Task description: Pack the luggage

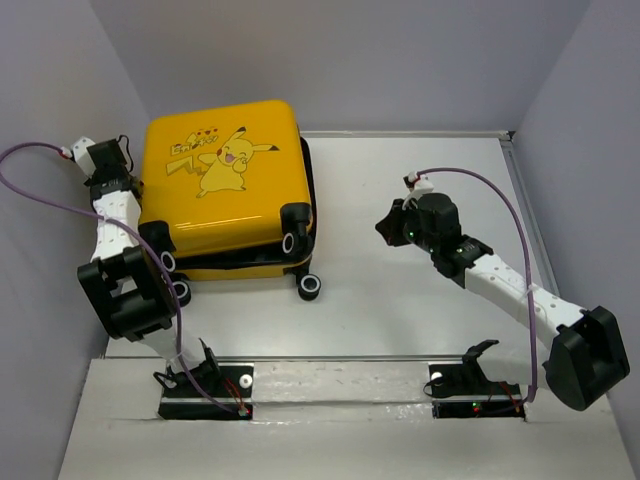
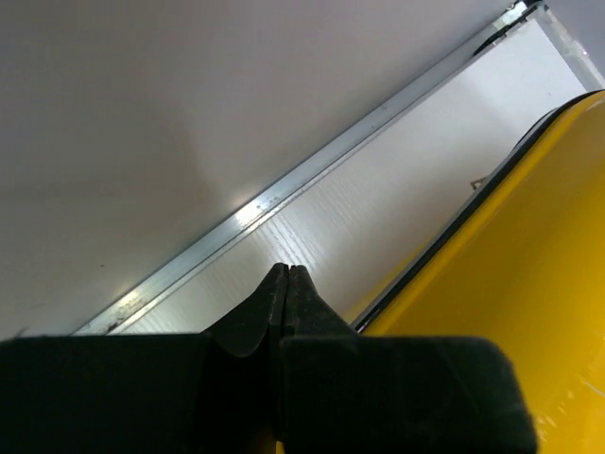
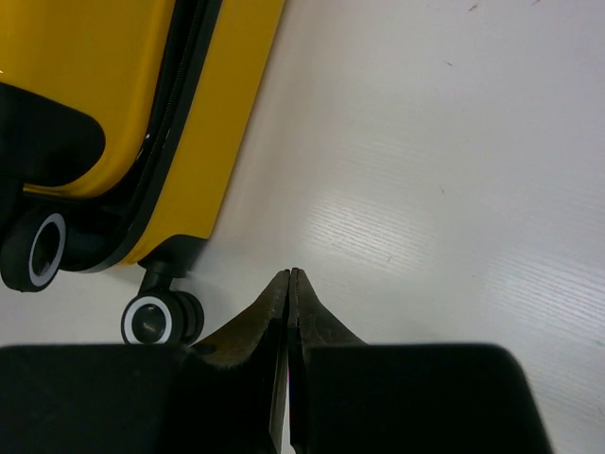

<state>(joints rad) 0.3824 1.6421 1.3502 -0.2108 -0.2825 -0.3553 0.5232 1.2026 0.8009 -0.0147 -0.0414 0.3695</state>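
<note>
Overhead alone shows Pikachu printed on the luggage (image 1: pixel 225 190). Wrist views show left gripper (image 2: pixel 286 276) and right gripper (image 3: pixel 290 279) pressed together, empty, either side of it. White table (image 1: pixel 400 320), grey walls (image 1: pixel 400 60).

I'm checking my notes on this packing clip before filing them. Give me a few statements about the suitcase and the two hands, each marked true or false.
1. The suitcase lies flat on the table with its cartoon side up. True.
2. The right hand grips a wheel. False: it is shut on nothing, over bare table, apart from the wheel.
3. The left hand is shut, next to the suitcase's edge. True.
4. The suitcase lies wide open. False: one yellow shell lies on top of the other.
</note>
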